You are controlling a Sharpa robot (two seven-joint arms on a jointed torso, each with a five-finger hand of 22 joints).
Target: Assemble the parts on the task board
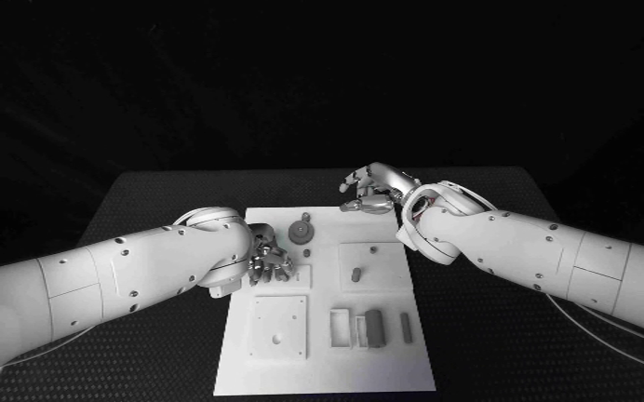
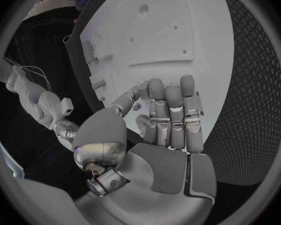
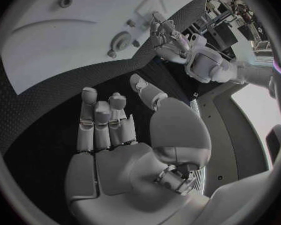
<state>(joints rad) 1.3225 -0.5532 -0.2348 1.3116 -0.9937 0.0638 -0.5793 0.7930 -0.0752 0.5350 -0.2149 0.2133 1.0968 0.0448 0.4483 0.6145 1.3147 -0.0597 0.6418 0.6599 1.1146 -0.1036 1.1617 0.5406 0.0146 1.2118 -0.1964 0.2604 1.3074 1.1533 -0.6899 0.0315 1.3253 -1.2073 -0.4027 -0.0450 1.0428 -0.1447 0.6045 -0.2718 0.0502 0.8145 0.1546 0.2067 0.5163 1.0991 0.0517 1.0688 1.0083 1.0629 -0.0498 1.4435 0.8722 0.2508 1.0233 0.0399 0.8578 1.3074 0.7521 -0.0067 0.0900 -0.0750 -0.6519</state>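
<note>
While both white arms reached in over the black table, the white task board lay in the middle of it, running lengthwise away from the robot. The left hand hung low over the board's left side, about halfway along it, just beside a round grey part that sat near the board's far end. In the left wrist view the left hand's fingers were bent and side by side, the thumb's tip close to the index finger, and nothing was held between them. Whether the fingertips touched the board could not be told.

The right hand was at the board's far edge, right of the round part and apart from it, its fingers loosely bent and spread. In the right wrist view its fingers stood over the dark table mat with the palm bare, holding nothing.

On the board's right half a small upright grey peg stood in a square raised block. Nearer the robot, a flat square plate with small holes lay on the left, and to its right were narrow slots with a dark grey bar and a thinner grey pin lying lengthwise in them.
</note>
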